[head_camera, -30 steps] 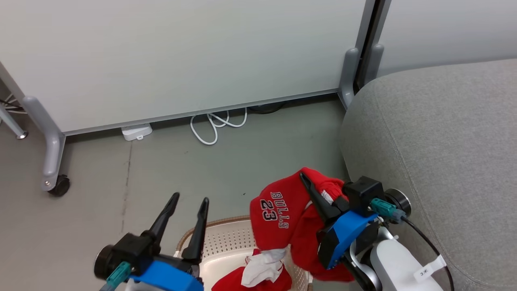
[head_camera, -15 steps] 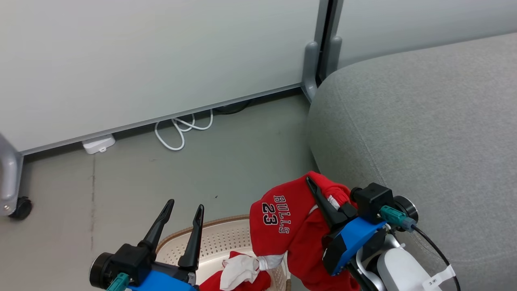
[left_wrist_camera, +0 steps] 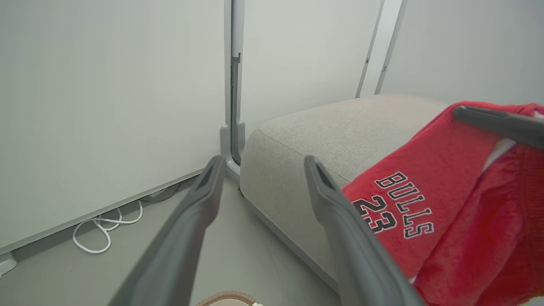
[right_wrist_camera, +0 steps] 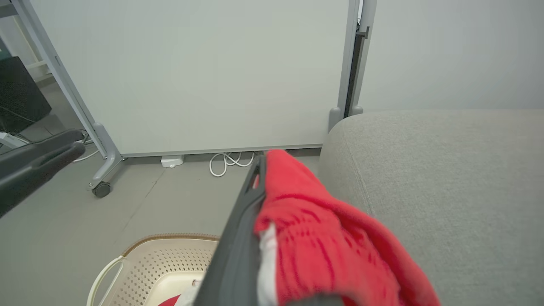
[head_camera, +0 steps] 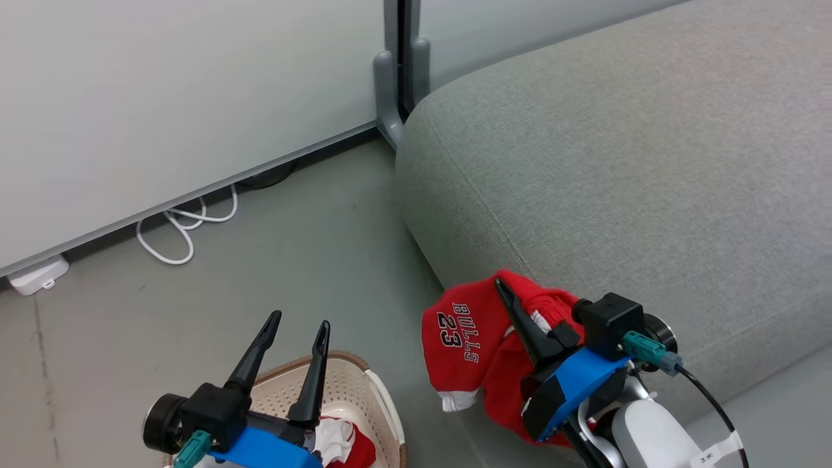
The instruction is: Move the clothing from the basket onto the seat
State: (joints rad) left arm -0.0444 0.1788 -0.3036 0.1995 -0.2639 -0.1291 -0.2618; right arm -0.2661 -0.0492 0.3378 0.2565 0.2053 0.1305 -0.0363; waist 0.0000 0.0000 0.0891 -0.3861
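A red jersey [head_camera: 469, 338] marked BULLS 23 hangs from my right gripper [head_camera: 510, 302], which is shut on its bunched top edge, right at the front edge of the grey seat [head_camera: 624, 169]. The jersey [left_wrist_camera: 429, 212] fills the right of the left wrist view and drapes over my own finger in the right wrist view [right_wrist_camera: 323, 242]. My left gripper [head_camera: 296, 328] stands open above the cream basket [head_camera: 364, 390], nothing between its fingers [left_wrist_camera: 199, 212]. More red and white clothing [head_camera: 341, 442] lies in the basket [right_wrist_camera: 140, 263].
A pale partition wall [head_camera: 162, 97] with a grey post [head_camera: 396, 78] stands behind. A white cable [head_camera: 182, 227] and a small white box [head_camera: 36, 276] lie on the grey floor along its base. A wheeled partition leg [right_wrist_camera: 102, 170] appears in the right wrist view.
The head camera has swung right, bringing more of the seat into view. The jersey has come away from the basket and now hangs at the seat's edge. Both grippers keep their states.
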